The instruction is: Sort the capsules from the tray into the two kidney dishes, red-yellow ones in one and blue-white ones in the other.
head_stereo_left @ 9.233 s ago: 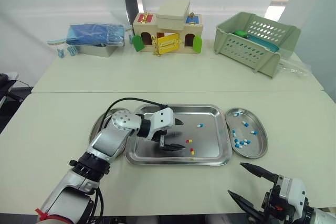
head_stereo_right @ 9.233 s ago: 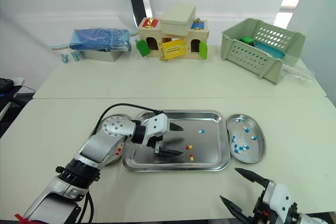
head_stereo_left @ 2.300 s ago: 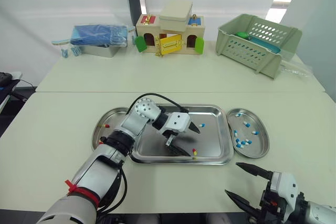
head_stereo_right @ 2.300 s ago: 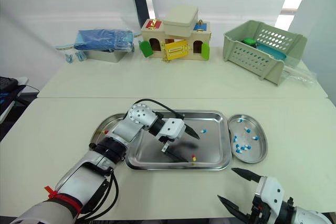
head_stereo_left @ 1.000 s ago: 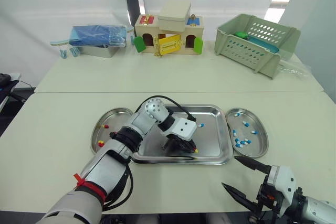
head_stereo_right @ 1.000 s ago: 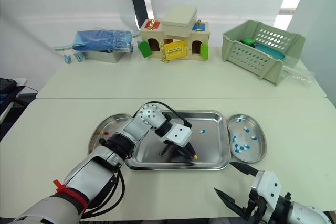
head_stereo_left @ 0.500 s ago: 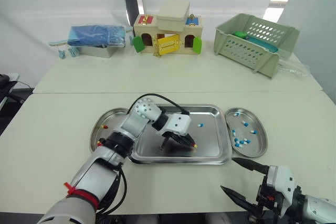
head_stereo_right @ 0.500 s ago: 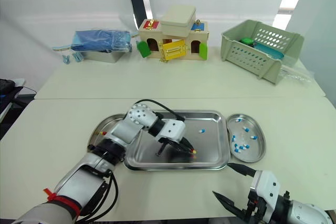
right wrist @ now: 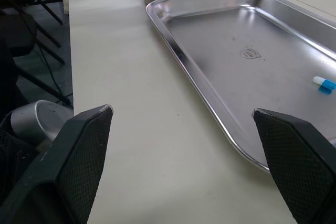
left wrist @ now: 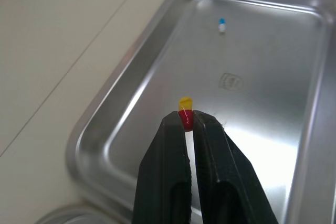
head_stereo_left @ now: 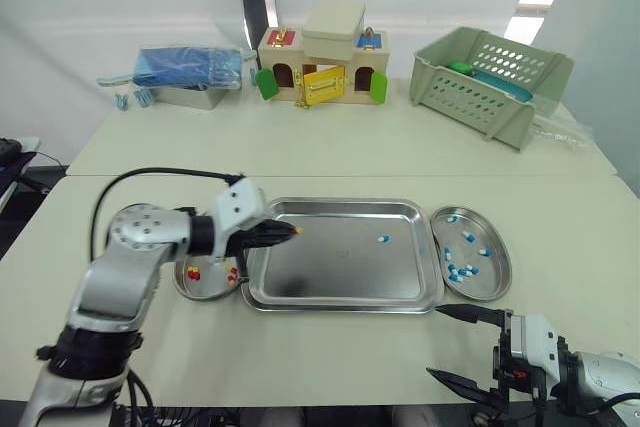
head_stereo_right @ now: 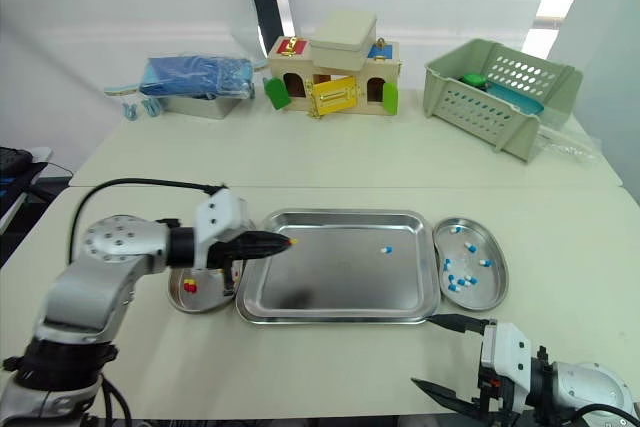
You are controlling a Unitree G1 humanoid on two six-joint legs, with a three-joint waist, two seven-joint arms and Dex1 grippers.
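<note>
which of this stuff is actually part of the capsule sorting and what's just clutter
Job: tray, left kidney dish, right kidney dish, red-yellow capsule in the left gripper, blue-white capsule in the tray.
Lying about: toy house, green basket, blue bundle on metal tin.

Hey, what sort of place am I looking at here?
Probably a robotics test lab: the left pincer holds a red-yellow capsule over a steel tray flanked by kidney dishes, with a toy lock house and plastic basket behind.
</note>
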